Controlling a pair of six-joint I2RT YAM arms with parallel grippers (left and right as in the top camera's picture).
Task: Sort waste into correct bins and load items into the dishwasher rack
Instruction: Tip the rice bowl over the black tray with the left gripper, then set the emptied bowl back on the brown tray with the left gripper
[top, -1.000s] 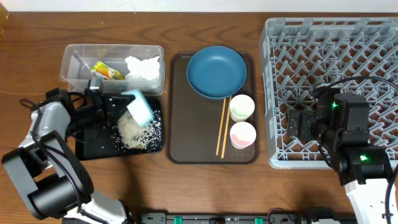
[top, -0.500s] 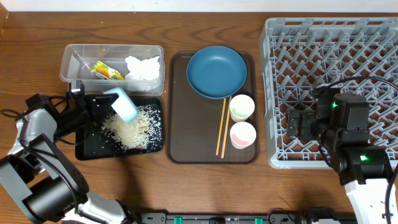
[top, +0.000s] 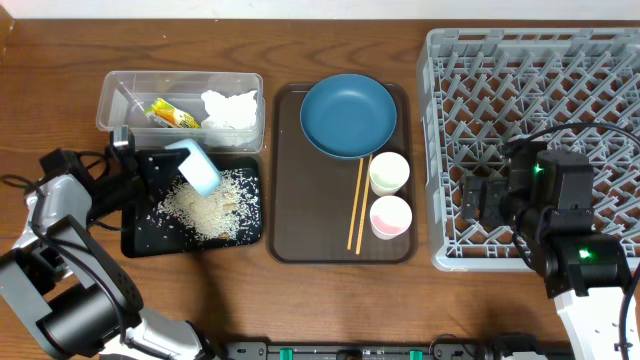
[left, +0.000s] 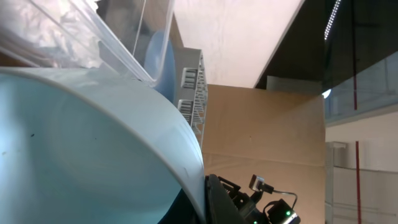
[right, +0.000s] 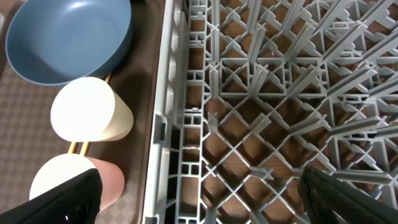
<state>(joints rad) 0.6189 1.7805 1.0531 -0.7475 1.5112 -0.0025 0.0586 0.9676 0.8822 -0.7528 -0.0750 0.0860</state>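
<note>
My left gripper (top: 160, 165) is shut on the rim of the pale blue bowl (top: 198, 166), held tilted over the black tray (top: 140, 238). Whitish rice scraps (top: 208, 205) lie spread in that tray. In the left wrist view the bowl (left: 74, 143) fills the lower left. The clear tub (top: 115, 100) holds the yellow-green wrapper (top: 170, 115) and white tissue (top: 230, 108). The blue plate (top: 348, 115), two cups (top: 389, 172) (top: 391, 216) and chopsticks (top: 356, 205) lie on the brown tray (top: 290, 200). My right gripper (top: 480, 197) is open and empty over the grey rack's (top: 540, 80) left edge.
The right wrist view shows the rack lattice (right: 280, 93), the plate (right: 62, 37), the white cup (right: 87, 115) and the pink cup (right: 106, 180) just left of the rack wall. The clear tub's wall (left: 112, 37) stands close behind the bowl.
My left gripper has pulled back to the left with the bowl. The rice pile has spread wider across the black tray. The right arm has not moved.
</note>
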